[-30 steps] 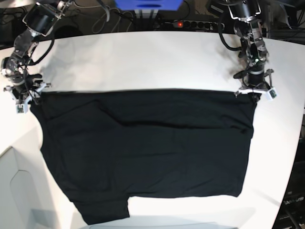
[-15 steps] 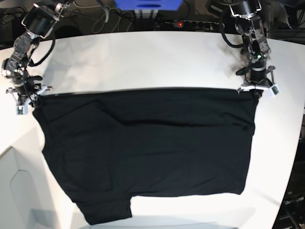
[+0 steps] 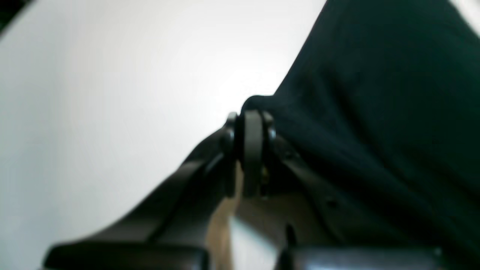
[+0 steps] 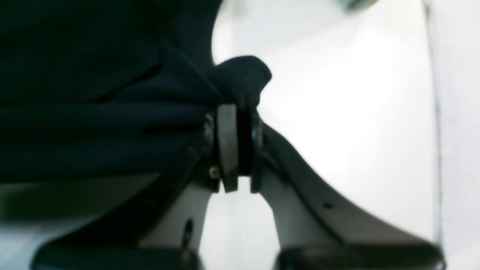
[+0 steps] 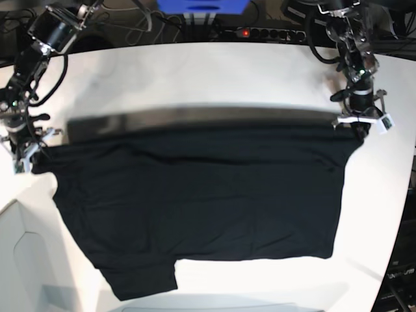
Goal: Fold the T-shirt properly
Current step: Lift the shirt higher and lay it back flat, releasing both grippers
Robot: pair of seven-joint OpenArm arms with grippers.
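The black T-shirt (image 5: 195,195) lies spread over the white table (image 5: 195,71), plain side up, with one sleeve (image 5: 146,283) at the near left. Its far edge is raised and pulled taut between my two grippers. At the far right corner my left gripper (image 5: 359,127) is shut on the cloth; in the left wrist view its fingertips (image 3: 252,120) pinch a fold of the T-shirt (image 3: 375,93). My right gripper (image 5: 27,153) is shut on the far left corner; in the right wrist view a bunch of the T-shirt (image 4: 240,77) sticks out above the closed fingertips (image 4: 227,112).
A power strip with a red light (image 5: 260,32), cables and a blue box (image 5: 201,6) sit behind the table's far edge. The table's curved edge runs close to both grippers, at the left (image 5: 13,208) and at the right (image 5: 406,182).
My right gripper has shut on the left corner. Both grippers have moved outward and up, so the shirt's far edge is now lifted and stretched, casting a shadow on the table.
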